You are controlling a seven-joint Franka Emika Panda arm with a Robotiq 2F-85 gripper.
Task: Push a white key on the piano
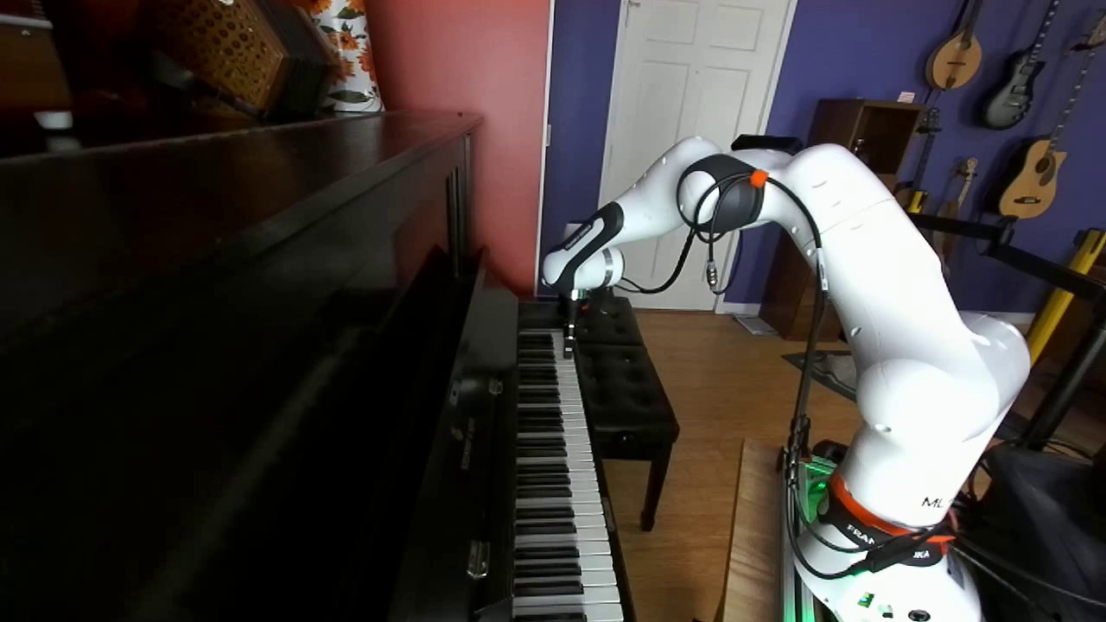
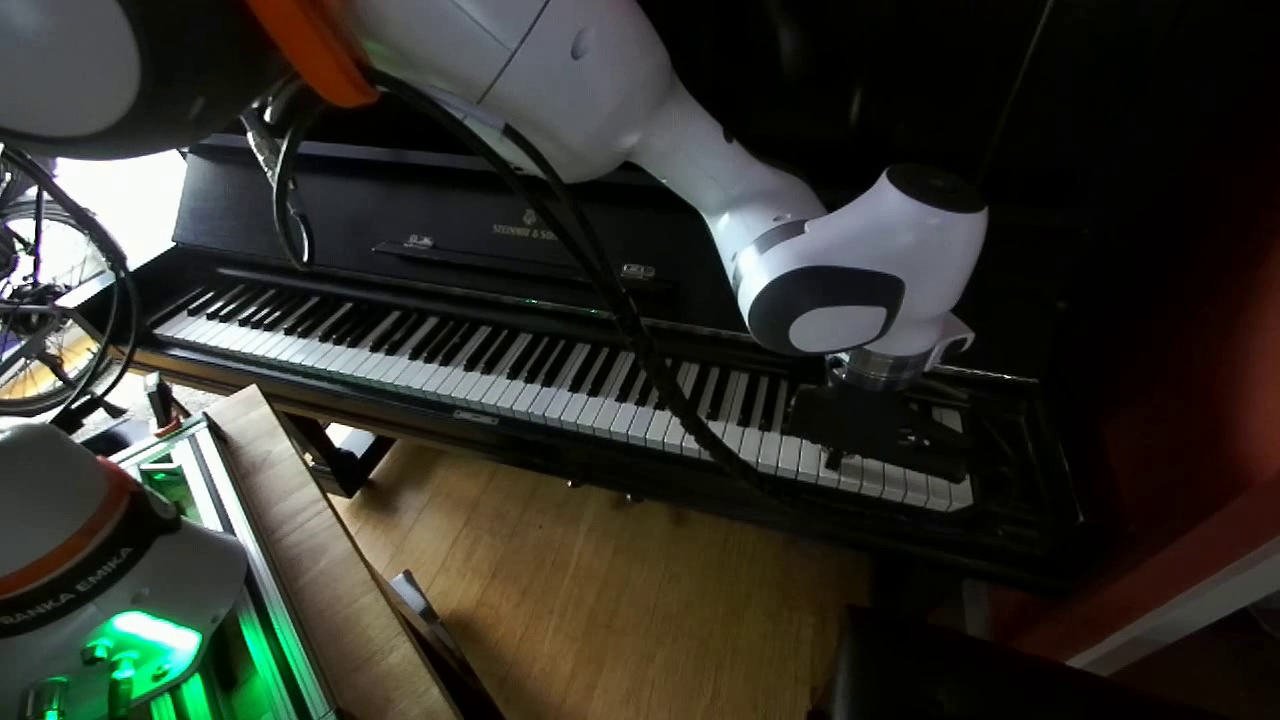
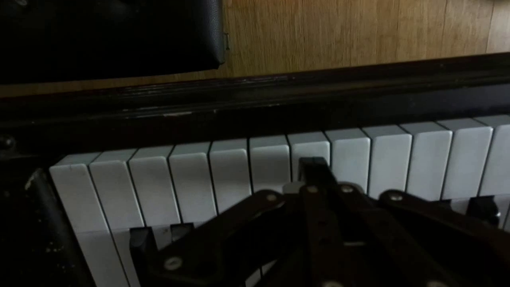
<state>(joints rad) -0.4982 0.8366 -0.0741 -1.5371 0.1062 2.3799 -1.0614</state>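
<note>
My black, jointed gripper [image 3: 316, 171] reaches up from 6 o'clock in the wrist view, its jaws together and overlapping a smooth, pale white, rectangular key [image 3: 310, 149], seventh from the 9 o'clock end of its row; whether I touch it I cannot tell. Around my jaws there, the black padded bench [image 3: 111, 36] sits at 10 o'clock and the brown plank floor [image 3: 358, 32] shows between 12 and 1. In an exterior view, the large, glossy, dark brown-black upright piano [image 1: 216, 345] fills the 9 o'clock side, and I am at the 12 o'clock end of its long row of white and black keys [image 1: 581, 471]; a tan wooden acoustic guitar [image 1: 1028, 186] hangs on the purple wall [image 1: 838, 52] at my 2 o'clock. In an exterior view, my smooth white jointed arm [image 2: 720, 165] slants down to the keys from between 10 and 11 o'clock.
</note>
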